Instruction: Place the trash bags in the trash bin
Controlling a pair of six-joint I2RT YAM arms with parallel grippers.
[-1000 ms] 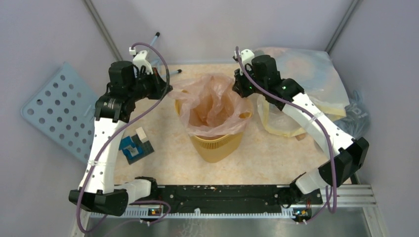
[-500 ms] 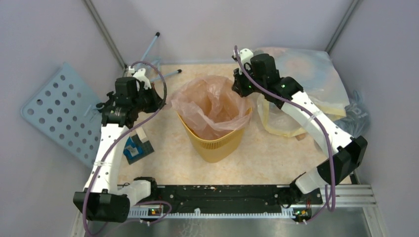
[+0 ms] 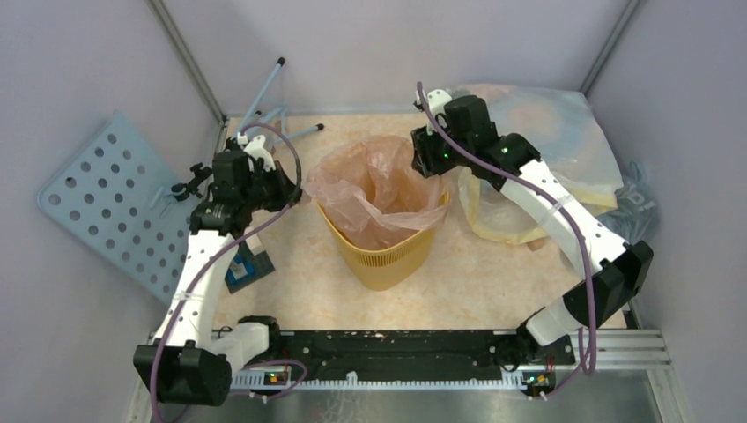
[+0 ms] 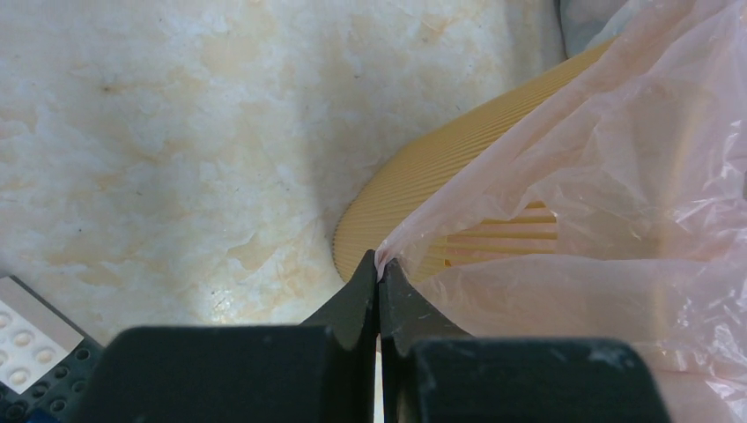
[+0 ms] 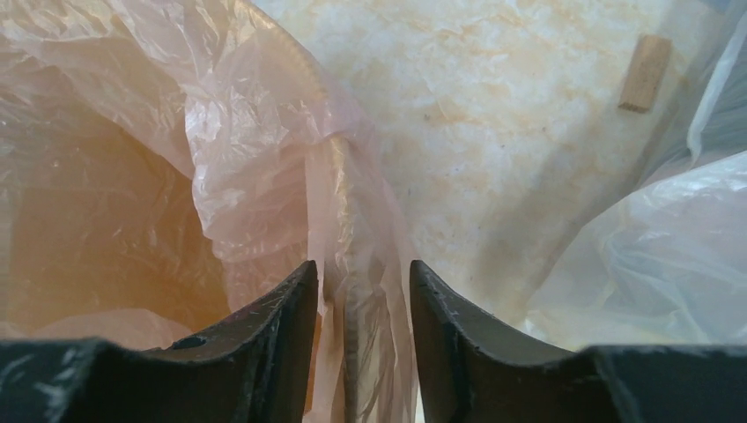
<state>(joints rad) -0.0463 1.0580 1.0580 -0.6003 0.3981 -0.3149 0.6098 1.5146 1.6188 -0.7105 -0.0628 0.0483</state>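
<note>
One trash bin stands mid-desk, and the one pink trash bag sits inside it, its mouth spread over the rim. In the last second your left gripper, clamped on the bag's edge, has drawn it down, so the lining looks nearly done. Your right gripper has its jaws apart around film at the far right rim.
</note>
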